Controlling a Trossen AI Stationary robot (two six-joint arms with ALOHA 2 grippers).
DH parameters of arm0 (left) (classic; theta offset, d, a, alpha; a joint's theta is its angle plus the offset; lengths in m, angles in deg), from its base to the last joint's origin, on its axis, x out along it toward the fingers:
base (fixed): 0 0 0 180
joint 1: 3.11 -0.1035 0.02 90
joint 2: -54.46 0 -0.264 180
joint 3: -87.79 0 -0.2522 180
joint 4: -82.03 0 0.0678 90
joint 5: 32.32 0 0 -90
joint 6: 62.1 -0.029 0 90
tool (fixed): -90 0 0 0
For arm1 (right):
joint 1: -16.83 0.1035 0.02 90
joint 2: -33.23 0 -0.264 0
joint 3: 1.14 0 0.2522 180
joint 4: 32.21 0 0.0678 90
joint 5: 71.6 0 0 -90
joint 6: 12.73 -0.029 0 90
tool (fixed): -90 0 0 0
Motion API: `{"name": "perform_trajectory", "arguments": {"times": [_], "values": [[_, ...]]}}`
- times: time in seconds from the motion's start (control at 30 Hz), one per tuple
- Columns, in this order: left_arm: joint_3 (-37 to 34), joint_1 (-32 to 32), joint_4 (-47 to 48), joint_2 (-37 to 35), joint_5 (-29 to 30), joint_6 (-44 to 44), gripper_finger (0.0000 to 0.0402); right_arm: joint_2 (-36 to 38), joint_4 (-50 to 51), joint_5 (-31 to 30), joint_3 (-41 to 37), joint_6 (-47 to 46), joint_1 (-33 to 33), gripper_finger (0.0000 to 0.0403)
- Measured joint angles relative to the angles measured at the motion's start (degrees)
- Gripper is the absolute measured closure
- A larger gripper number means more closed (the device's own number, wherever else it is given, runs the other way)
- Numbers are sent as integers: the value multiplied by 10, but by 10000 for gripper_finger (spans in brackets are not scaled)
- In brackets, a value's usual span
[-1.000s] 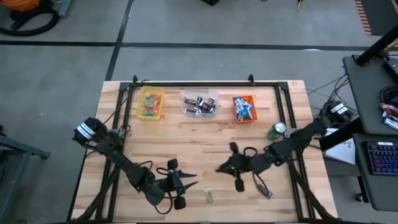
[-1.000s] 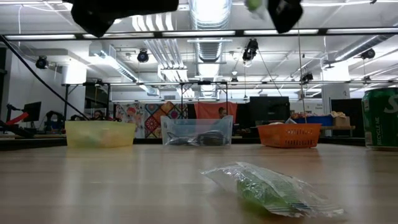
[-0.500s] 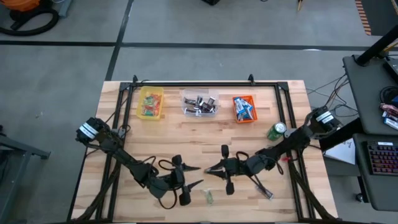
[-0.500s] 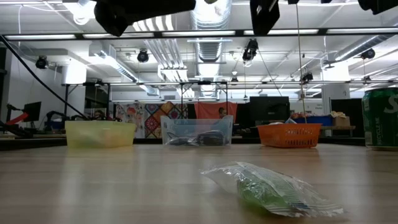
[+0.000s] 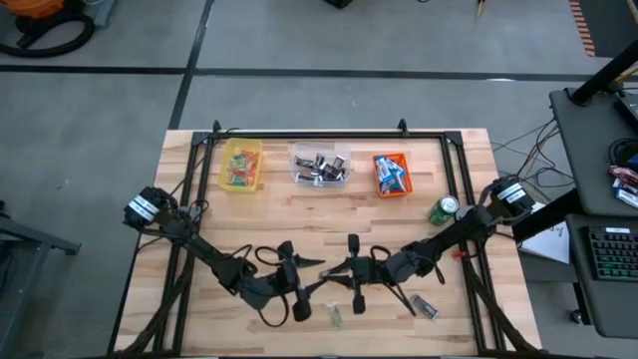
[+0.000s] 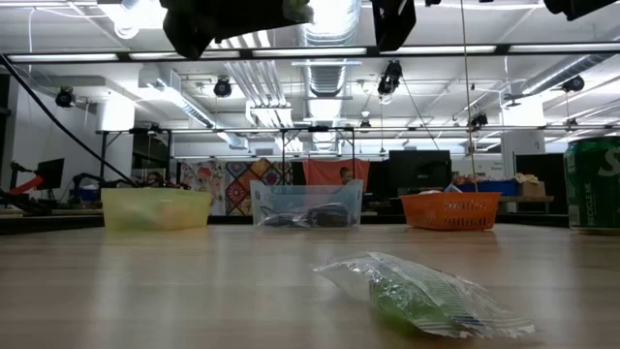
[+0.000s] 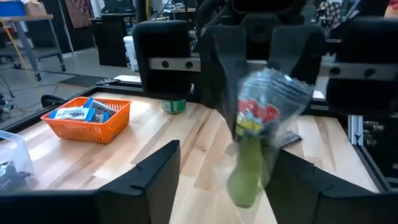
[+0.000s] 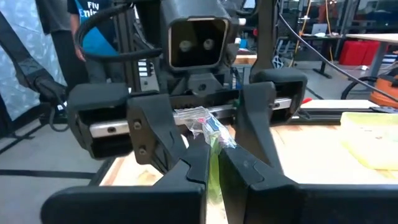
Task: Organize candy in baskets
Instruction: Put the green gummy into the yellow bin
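Note:
My right gripper (image 8: 214,163) is shut on a green sweet in a clear wrapper (image 7: 258,124), held in the air above the table's near middle (image 5: 337,275). My left gripper (image 5: 313,279) faces it, open. Its two fingers (image 7: 155,171) stand on either side of the sweet without touching it. A second green wrapped sweet (image 6: 417,291) lies flat on the table near the front edge (image 5: 336,317). A dark wrapped piece (image 5: 424,307) lies to its right. The yellow basket (image 5: 241,165), the clear one (image 5: 319,165) and the orange one (image 5: 391,175) stand in a row along the far side, each with candy inside. My right gripper pinches the wrapped sweet between its two fingers (image 8: 186,168), at the green part (image 8: 214,149). The crinkled clear wrapper end (image 8: 202,119) sticks out past the fingertips. The fingers come roughly level from the table's right. The sweet is lifted clear of the table.
A green can (image 5: 444,209) stands on the right side of the table, beside the right arm. A black frame rail (image 5: 309,135) runs along the far edge behind the baskets. Bare wood lies between the baskets and the grippers. People stand in the room beyond.
The two grippers have closed in on each other above the near middle of the table. The right one carried the sweet toward the table's left, and the left one moved toward the right. The left fingers now flank the sweet.

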Motion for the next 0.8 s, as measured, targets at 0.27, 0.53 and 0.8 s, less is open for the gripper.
{"name": "perform_trajectory", "arguments": {"times": [0.27,0.53,0.8], "values": [[0,0,9,0,0,-11,321,5,1,-2,0,-10,-2,374],[0,-3,48,-15,1,-8,390,46,72,0,0,-49,-18,276],[0,-31,321,-110,56,75,385,127,270,-29,0,-112,-42,209]]}}
